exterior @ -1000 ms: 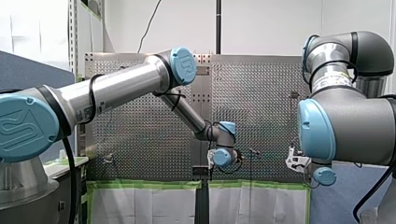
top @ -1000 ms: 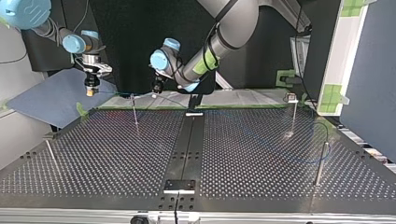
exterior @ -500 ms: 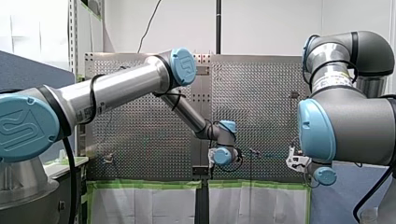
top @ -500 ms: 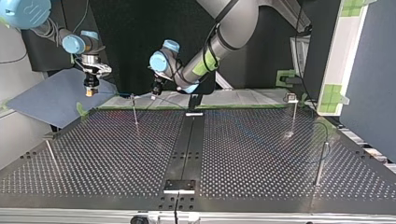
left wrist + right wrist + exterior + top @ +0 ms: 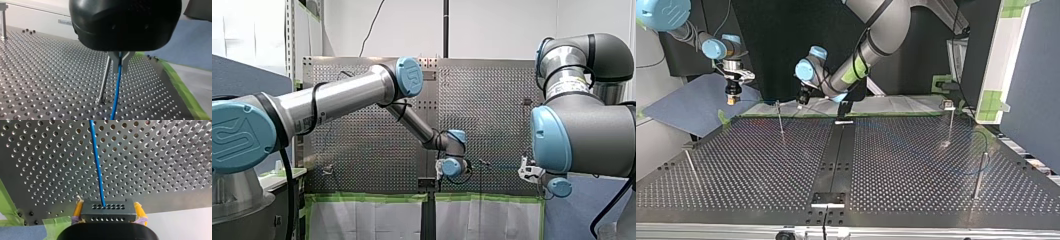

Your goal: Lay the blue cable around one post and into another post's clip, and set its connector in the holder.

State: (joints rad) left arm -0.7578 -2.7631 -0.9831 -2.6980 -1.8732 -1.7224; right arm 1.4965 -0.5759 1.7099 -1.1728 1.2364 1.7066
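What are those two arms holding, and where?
My left end effector pinches the blue cable partway along; my right end effector grips its connector by the sides.

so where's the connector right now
The connector sits between my right hand's yellow pads, at the top view's left, near the table's far corner.

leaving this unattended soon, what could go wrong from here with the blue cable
My left tool pinches the thin blue cable right beside the slim metal post; it could knock the post while wrapping.
My right tool holds the dark rectangular connector block only by its ends, so a cable tug might twist it loose.
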